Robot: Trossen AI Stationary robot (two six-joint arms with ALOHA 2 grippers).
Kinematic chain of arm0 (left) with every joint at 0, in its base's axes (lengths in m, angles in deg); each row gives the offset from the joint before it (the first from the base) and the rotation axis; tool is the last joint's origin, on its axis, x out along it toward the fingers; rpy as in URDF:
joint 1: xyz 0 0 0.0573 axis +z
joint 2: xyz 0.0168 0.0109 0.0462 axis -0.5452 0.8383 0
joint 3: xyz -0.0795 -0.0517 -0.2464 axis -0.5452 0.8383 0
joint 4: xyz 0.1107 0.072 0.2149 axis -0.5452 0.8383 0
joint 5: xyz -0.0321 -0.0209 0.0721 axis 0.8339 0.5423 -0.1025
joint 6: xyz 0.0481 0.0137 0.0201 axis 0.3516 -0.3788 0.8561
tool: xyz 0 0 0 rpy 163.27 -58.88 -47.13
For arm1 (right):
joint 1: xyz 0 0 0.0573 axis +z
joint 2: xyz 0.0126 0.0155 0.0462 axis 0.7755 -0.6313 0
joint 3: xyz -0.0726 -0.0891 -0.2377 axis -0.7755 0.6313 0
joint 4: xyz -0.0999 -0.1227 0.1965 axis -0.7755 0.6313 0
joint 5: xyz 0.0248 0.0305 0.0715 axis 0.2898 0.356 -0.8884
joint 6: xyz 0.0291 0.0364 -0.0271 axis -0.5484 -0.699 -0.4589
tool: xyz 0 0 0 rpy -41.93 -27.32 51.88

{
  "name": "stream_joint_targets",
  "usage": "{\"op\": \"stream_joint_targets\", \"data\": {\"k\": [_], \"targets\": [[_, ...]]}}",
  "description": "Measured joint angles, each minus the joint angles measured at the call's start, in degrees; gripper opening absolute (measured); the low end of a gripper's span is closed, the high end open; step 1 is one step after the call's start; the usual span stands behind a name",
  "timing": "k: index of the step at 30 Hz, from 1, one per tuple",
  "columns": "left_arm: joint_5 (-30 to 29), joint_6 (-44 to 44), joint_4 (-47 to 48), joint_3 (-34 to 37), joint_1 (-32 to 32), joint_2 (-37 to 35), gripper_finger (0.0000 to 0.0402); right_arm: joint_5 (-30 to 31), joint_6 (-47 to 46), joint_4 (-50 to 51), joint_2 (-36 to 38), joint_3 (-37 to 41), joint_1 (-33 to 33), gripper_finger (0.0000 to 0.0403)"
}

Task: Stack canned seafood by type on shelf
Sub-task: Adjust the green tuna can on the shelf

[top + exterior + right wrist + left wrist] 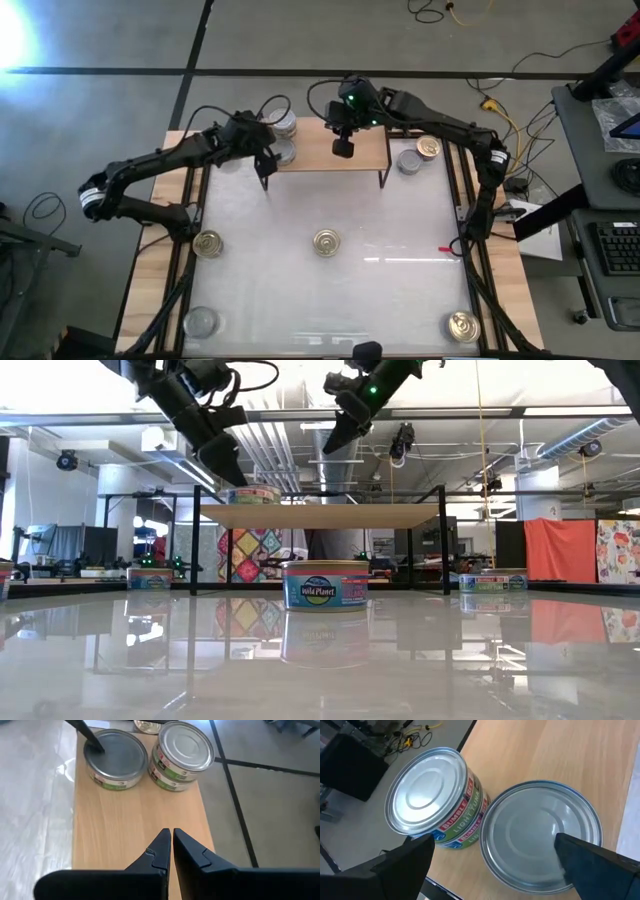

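A light-wood shelf (pixel 340 160) on black wire legs stands at the table's far side. On its left end a stack of two silver-topped tins (pixel 427 800) stands beside a single silver-topped tin (pixel 540 837). My left gripper (pixel 500 860) hangs open just over that single tin, one finger over it and the other out toward the stack. My right gripper (pixel 171 840) is shut on nothing, above the middle of the shelf (pixel 130 830) and pointing slantwise down toward the tins. In the low view both grippers hang above the board (pixel 320 515). My left gripper has one fingertip (pixel 93 743) showing over the single tin's top (pixel 117 752), coming slantwise from the table's left. Whether it touches the tin I cannot tell.
Gold-topped tins stand on the white table (pixel 400 300) at the left (pixel 208 243), the middle (pixel 326 241) and the near right (pixel 462 325). A silver one (pixel 200 320) is at the near left. A gold one (pixel 428 148) and a silver one (pixel 408 160) sit right of the shelf.
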Motion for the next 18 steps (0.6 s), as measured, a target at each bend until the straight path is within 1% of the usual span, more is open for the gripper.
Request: {"op": "stream_joint_targets", "data": {"k": [10,18], "targets": [[0.0,1.4,0.2,-1.0,0.0,-2.2,0.0400,1.1,-0.2,0.4,0.0,0.0,0.3,0.0013],[-0.1,1.5,0.1,-1.6,0.0,-4.0,0.0400,1.2,0.4,1.7,0.0,0.2,1.9,0.0013]]}}
